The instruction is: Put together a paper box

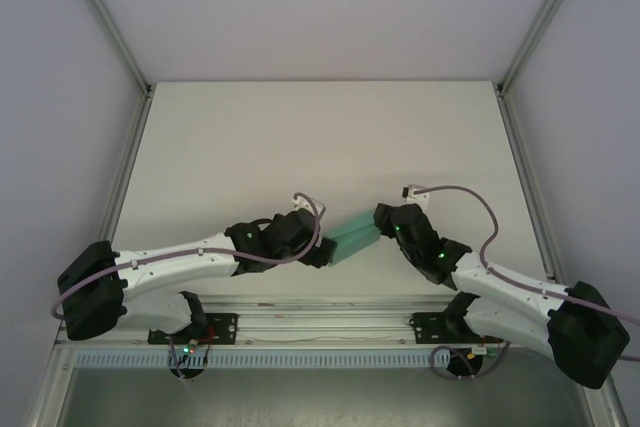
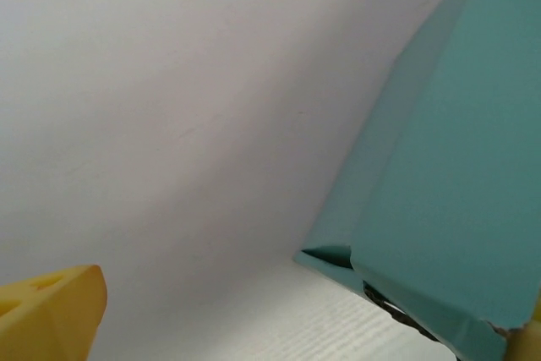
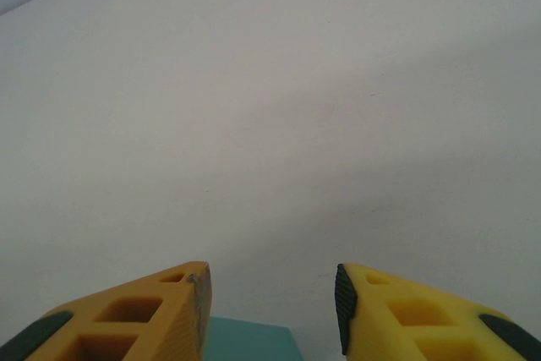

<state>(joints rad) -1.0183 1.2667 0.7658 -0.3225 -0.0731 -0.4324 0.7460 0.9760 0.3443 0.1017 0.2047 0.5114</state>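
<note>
- Standing wide apart, the jaws of the left gripper (image 1: 326, 247) hold nothing. In the left wrist view one yellow finger (image 2: 52, 310) sits at the lower left corner, and only a sliver of the other shows at the lower right.
- The paper box (image 1: 352, 235) lies against that right-hand sliver. Its teal panels rise steeply along the right of the left wrist view, and a folded corner gapes slightly just above the table (image 1: 300, 137).
- The right gripper (image 3: 270, 303) has its jaws partway apart. A teal edge of the box sits low between them, close to one finger (image 3: 169, 310), with bare table showing before the other pad.
- From above, the box bridges the two grippers near the front edge of the table, tilted, with an arm at each end.
- The step in hand looks like a regrip: one side gets a firm hold while the other finds a new flap.
- To do it well, the right jaws should close squarely on the panel before the left moves off, or the thin card may sag or spring open.
- The left should then come in flat along a crease, not at the loose corner, which would crumple.
</note>
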